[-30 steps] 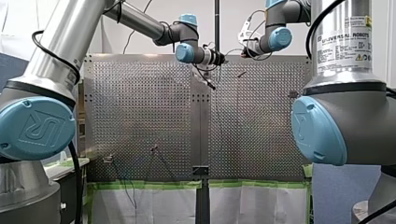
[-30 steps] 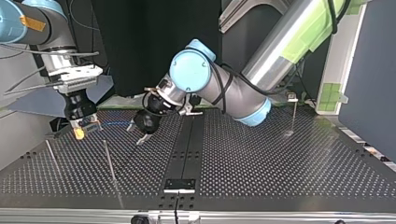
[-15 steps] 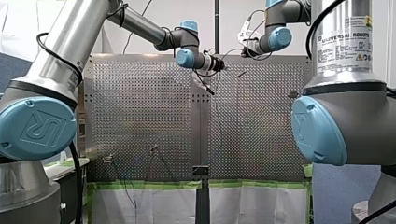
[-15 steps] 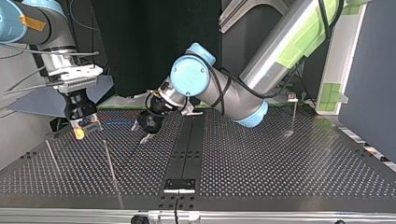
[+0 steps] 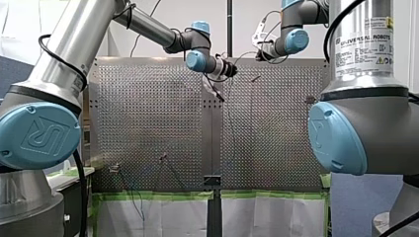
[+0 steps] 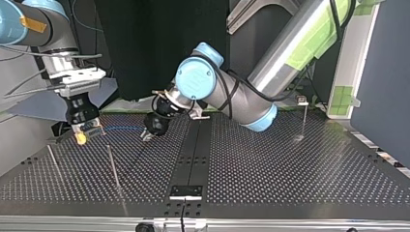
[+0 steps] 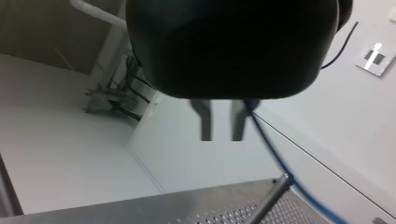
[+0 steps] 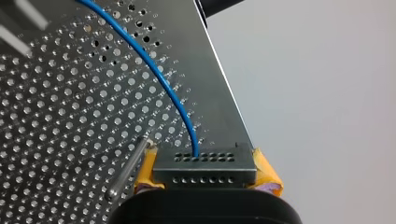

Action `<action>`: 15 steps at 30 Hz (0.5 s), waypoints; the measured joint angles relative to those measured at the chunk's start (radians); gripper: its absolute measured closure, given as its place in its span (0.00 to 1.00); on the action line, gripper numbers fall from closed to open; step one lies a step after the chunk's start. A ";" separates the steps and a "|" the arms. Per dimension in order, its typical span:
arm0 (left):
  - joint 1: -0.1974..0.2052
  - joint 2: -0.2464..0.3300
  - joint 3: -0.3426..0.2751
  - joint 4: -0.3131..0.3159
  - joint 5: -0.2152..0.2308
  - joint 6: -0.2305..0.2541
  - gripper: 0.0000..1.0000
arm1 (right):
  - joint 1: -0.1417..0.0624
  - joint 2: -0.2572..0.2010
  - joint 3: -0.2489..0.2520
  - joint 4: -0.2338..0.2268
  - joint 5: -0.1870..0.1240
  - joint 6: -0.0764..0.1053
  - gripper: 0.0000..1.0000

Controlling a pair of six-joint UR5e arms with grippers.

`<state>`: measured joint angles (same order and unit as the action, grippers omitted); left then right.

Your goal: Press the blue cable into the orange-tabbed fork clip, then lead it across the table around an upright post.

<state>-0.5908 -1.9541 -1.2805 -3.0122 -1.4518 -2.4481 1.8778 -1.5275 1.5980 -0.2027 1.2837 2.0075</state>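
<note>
Our right gripper (image 8: 205,161) has its fingers closed on a grey perforated block with a yellow pad on each side. The end of the blue cable (image 8: 161,79) goes into this block, so the gripper has hold of the cable. From there the cable runs ahead of the gripper in a long curve over the perforated table (image 8: 56,140). A thin metal rod (image 8: 125,175) stands just beside the gripper. Our left gripper (image 7: 222,137) is open by a narrow gap only, and between its two dark fingers (image 7: 204,121) we see nothing. The cable passes just beside the outer side of one finger, not in the gap, and goes on to the tip of a post (image 7: 273,191). We cannot tell if it touches this post. In the top view the right gripper hangs low over the table at the view's left and the left gripper is near the middle. A short piece of the cable shows between them, close to the table's far edge.
</note>
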 joint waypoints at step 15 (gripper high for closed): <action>0.000 0.002 0.000 -0.029 -0.050 0.097 0.99 | -0.002 0.006 0.000 -0.001 0.007 -0.002 1.00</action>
<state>-0.5910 -1.9522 -1.2808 -3.0415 -1.5019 -2.3513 1.8762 -1.5218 1.5981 -0.2037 1.2907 2.0053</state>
